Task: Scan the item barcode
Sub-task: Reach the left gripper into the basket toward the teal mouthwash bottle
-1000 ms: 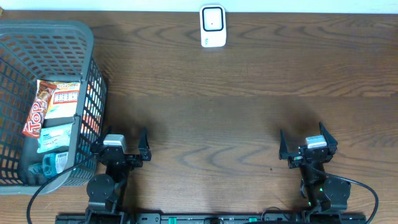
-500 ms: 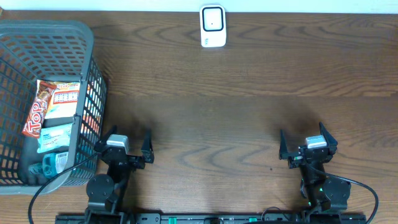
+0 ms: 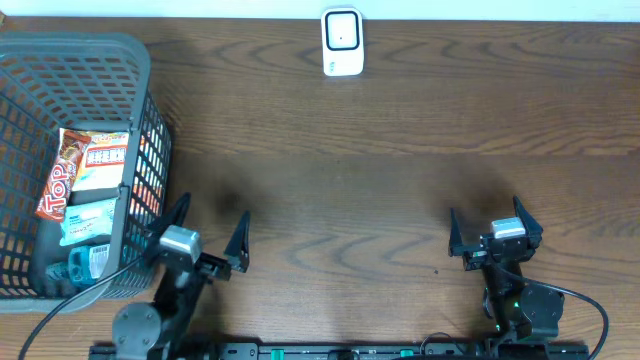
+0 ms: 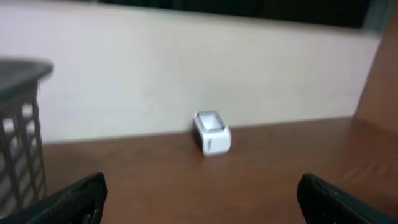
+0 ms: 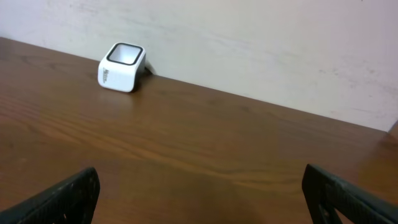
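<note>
Snack packets [image 3: 85,165] lying flat in the grey basket [image 3: 75,45], just left of the left gripper [image 3: 215,206]; glossy, crinkly wrappers, one red and white, one pale blue, probably soft and slippery under a pinch. Left gripper and right gripper [image 3: 485,212] both spread wide, holding nothing. Reach over the basket's slatted plastic wall from above, pinch one wrapper by an edge rather than its puffy middle, and lift clear of the rim. Then carry far ahead to the small white rounded scanner [image 3: 342,42] at the back of the wood-grain desk [image 3: 400,150], barcode turned toward its dark window.
</note>
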{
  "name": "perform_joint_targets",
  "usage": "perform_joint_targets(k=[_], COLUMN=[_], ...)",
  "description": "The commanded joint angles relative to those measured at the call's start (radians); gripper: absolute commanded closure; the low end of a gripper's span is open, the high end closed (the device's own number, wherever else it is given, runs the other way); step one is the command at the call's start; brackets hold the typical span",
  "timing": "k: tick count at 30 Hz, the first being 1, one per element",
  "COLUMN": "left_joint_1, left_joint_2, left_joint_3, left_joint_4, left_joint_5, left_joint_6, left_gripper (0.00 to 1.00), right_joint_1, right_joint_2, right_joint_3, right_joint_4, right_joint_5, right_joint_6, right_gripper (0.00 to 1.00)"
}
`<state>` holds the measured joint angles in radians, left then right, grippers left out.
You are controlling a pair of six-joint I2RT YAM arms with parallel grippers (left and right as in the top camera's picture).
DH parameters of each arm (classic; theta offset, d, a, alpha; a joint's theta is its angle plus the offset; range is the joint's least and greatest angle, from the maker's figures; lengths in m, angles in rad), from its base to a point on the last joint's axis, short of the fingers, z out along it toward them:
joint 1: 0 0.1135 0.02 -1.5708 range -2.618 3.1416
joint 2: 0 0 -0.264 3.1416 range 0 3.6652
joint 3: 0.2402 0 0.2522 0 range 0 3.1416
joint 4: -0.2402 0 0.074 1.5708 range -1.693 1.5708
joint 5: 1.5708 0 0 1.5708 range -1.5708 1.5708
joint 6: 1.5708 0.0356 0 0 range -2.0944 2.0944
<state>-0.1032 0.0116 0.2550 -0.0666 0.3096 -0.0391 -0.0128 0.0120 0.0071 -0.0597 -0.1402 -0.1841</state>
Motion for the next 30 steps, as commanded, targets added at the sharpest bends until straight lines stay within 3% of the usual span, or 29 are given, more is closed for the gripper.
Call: perform_joint_targets(k=[1,8,16,23,26,30], left_joint_1=[-0.005,-0.005,-0.005,-0.005,-0.005,-0.005], left_joint_2=[0.023,0.158,0.439,0.723,0.818,0.867], left_joint_3=[0.079,0.225,0.487,0.869,1.038,1.11], left_joint_4=[0.005,0.005,-0.03,-0.28,-0.422,-0.495], left_joint_5=[0.023,0.068,0.106,0.026,-0.011,-0.012], left_joint_6=[-0.048,-0.124,-0.181,-0.171,-0.094,-0.054], left_gripper=[0.02,0.02,0.02,0.02,0.02,0.02], right_joint_1=[0.0,0.0,0.0,0.0,0.0,0.0], right_joint_2=[-0.003,-0.003,-0.003,-0.003,-0.003,-0.003], right_joint_3=[-0.002,-0.002,-0.002,-0.002,-0.002,-0.002], right_joint_4=[-0.004,-0.004,-0.004,-0.004,-0.004,-0.004], right_joint_5=[0.003,0.003,0.003,0.003,0.003,0.003], right_joint_6=[0.015,0.015,0.015,0.015,0.015,0.015], right_gripper=[0.01,0.01,0.01,0.01,0.01,0.01])
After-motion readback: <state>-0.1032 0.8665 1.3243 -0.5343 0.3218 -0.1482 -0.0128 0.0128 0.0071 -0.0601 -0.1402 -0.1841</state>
